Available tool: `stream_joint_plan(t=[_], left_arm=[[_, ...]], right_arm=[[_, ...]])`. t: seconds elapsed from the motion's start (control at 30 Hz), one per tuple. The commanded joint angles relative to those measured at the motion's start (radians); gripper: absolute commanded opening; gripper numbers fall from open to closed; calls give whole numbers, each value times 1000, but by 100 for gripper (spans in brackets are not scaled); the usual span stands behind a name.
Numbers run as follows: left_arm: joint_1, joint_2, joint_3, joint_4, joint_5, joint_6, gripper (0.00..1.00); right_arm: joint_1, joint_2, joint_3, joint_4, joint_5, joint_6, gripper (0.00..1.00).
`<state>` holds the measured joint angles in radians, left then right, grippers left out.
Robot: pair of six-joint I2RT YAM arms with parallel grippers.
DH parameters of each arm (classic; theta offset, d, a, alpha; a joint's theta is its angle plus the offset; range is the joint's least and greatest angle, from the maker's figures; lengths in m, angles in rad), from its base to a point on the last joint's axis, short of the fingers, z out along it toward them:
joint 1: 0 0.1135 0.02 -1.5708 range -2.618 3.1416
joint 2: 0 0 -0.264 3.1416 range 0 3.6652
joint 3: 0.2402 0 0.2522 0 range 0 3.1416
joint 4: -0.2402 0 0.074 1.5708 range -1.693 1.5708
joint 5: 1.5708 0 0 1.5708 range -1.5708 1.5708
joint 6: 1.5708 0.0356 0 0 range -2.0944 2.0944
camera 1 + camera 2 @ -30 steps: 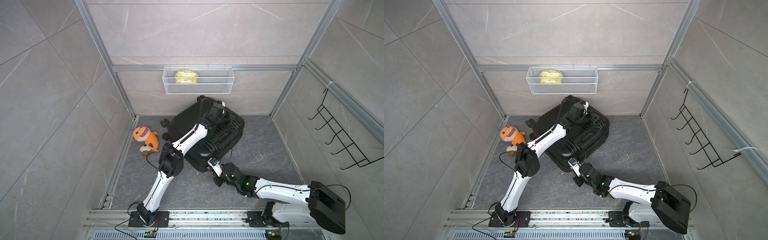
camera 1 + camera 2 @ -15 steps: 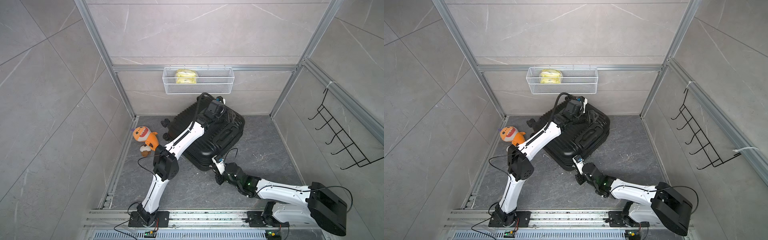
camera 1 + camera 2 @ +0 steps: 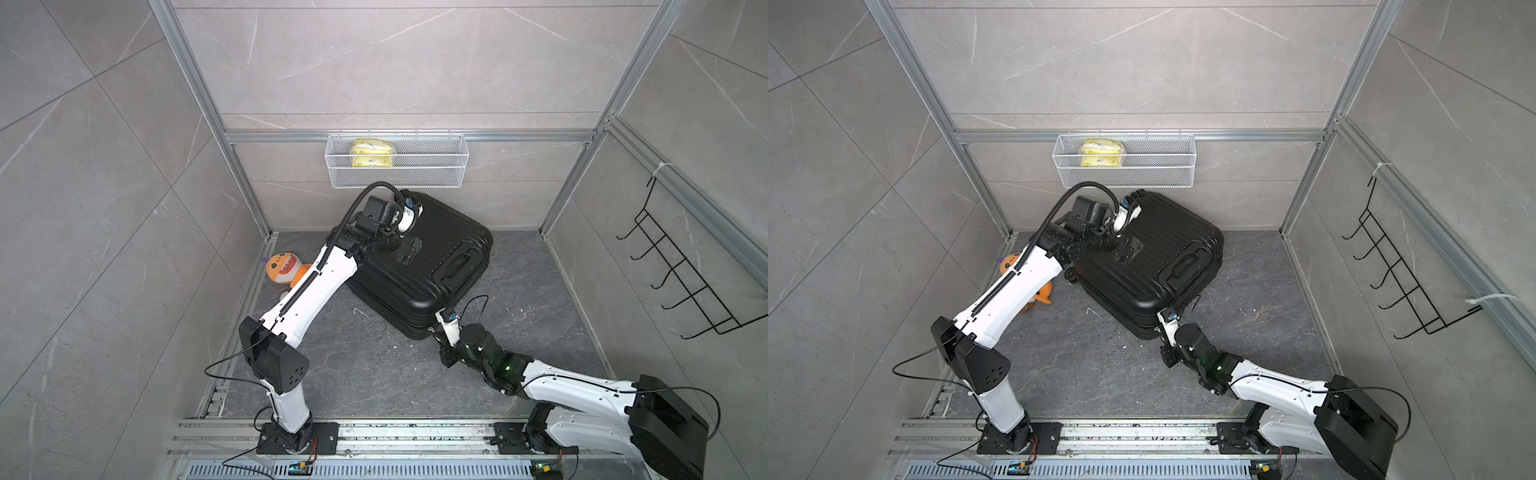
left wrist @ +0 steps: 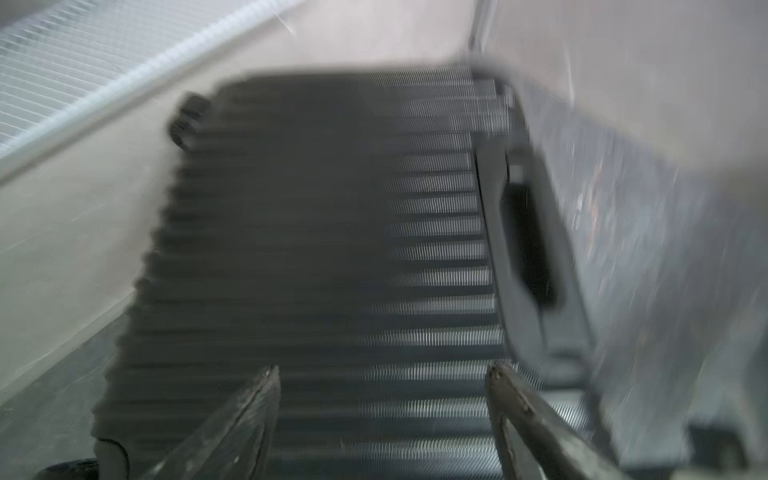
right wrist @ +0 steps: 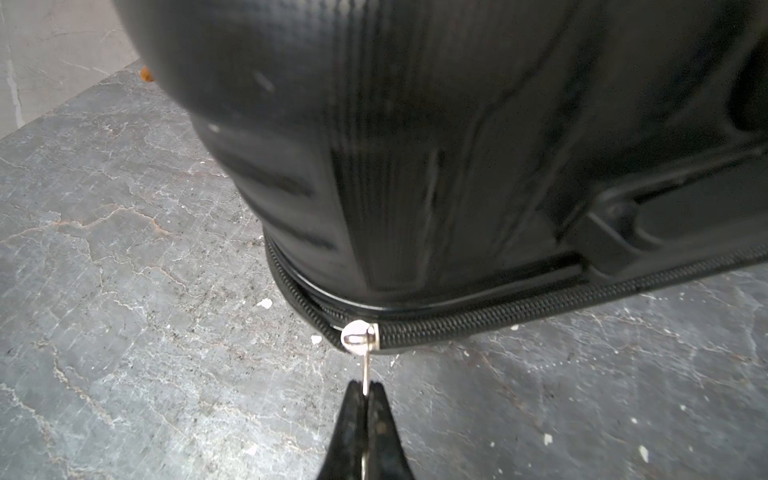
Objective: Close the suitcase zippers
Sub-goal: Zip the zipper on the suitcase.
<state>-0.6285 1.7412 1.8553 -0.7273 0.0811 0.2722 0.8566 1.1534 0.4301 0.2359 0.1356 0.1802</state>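
Your right fingers (image 5: pixel 353 419) stay pinched together on the pull tab (image 5: pixel 365 372). Its slider (image 5: pixel 360 335) sits just ahead of them, at the nearest corner of the suitcase (image 3: pixel 436 257), which lies flat on the floor (image 3: pixel 374 374).

Farther on, your left fingers (image 4: pixel 249 411), shut a second ago over the top shell, have sprung apart and hold nothing. They hover above the ribbed lid, and that wrist view is smeared.

My reading is that nothing steadies the case now. If you drag the tab, the whole case may slide instead of the zippers (image 5: pixel 540 305) closing. On one side of the slider the teeth are meshed; round the corner they still gape.

Partly hidden by the left arm, a plush toy (image 3: pixel 284 268) lies beside the case. A wire basket (image 3: pixel 436 174) holding a yellow packet (image 3: pixel 372 153) hangs on the wall, close over the case's far edge.
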Motion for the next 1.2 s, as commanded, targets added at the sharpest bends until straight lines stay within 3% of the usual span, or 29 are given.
stream_joint_plan(t=[0.0, 0.17, 0.3, 0.63, 0.87, 1.0, 1.17], left_arm=[[-7, -97, -159, 4, 48, 415, 84], [-4, -233, -363, 66, 266, 752, 88], [5, -237, -367, -9, 332, 871, 86], [20, -256, -403, -84, 271, 942, 86], [-43, -250, -532, 143, 164, 979, 86], [-68, -241, -612, 381, 86, 978, 86], [-92, -238, -635, 568, 23, 940, 86]], right_arm=[[-8, -1, 9, -85, -61, -30, 0], [-15, 9, 22, -93, -119, -33, 0], [-16, 26, 40, -112, -137, -42, 0], [-22, 28, 52, -125, -148, -56, 0], [-21, 35, 70, -126, -190, -72, 0], [-22, 37, 80, -127, -220, -79, 0], [-21, 35, 80, -126, -269, -96, 0]])
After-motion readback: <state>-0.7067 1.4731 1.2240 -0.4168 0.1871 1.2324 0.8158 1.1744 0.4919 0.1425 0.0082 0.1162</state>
